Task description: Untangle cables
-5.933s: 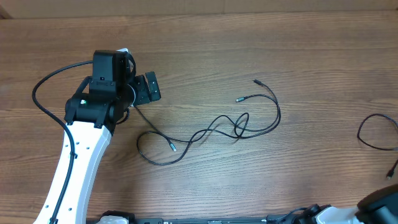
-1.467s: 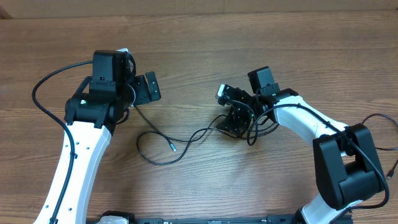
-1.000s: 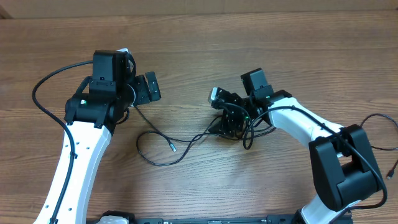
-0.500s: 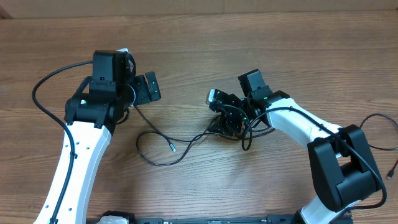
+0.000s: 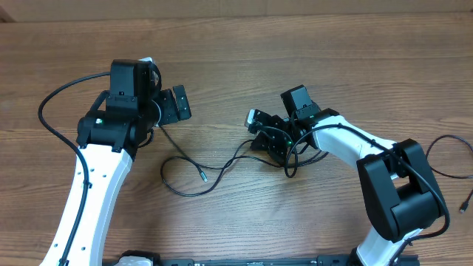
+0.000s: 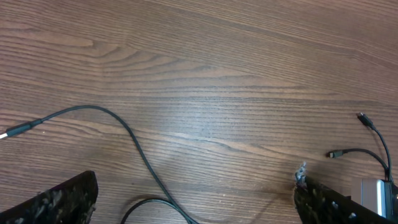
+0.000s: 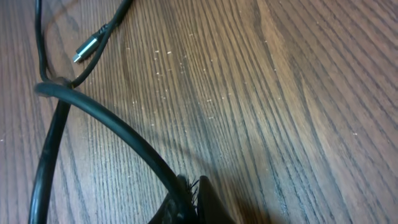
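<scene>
Cables (image 7: 107,119) in grasp of clenched right end effector (image 7: 188,200); left end effector (image 6: 196,198) released.

Looks like a robotics lab setup: white-and-black left arm (image 5: 87,199) and right arm (image 5: 347,142) coming up from the bottom edge over a wood-grain table (image 5: 295,44).

The right gripper (image 5: 267,140) hides part of the cables (image 5: 201,176); the left fingers (image 6: 62,199) are cropped below.
</scene>
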Controlling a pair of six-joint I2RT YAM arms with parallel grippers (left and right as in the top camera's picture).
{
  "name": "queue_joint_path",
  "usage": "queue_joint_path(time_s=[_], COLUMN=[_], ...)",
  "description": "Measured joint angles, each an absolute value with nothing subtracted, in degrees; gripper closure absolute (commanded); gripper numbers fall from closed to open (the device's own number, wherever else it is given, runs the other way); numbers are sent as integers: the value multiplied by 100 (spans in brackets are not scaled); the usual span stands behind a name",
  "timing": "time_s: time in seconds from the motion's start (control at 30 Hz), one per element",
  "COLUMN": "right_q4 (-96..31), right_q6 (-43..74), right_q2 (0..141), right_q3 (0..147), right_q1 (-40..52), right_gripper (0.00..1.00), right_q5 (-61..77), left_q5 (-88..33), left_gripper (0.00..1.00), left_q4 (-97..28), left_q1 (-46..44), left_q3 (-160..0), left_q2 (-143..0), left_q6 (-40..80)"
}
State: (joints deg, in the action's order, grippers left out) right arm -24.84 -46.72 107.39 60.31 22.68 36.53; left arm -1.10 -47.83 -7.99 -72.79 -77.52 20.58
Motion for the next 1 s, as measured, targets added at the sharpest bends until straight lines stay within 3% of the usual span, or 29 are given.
queue_joint_path(time_s=[0.3,0.57,1.0], right_q4=[-3044,-3273,-1662], right_q6=[-4163,-3868,-3507], right_q2=[10342,8637,5981], right_q3=[6401,7367,7747], right_q1=[2259,2259,2257], right_gripper=[96,96,96], right_q5=[2193,274,-196], left_q5=[-110,-110,-110], left_gripper=[0,0,0], left_q4=[-4783,-4781,-4783], left_q1=[-799,-799,-799], left_q3=[-7279,-7279,-7279], left_q2=[-7752,-7752,-7752], left_q6=[2058,2058,2058])
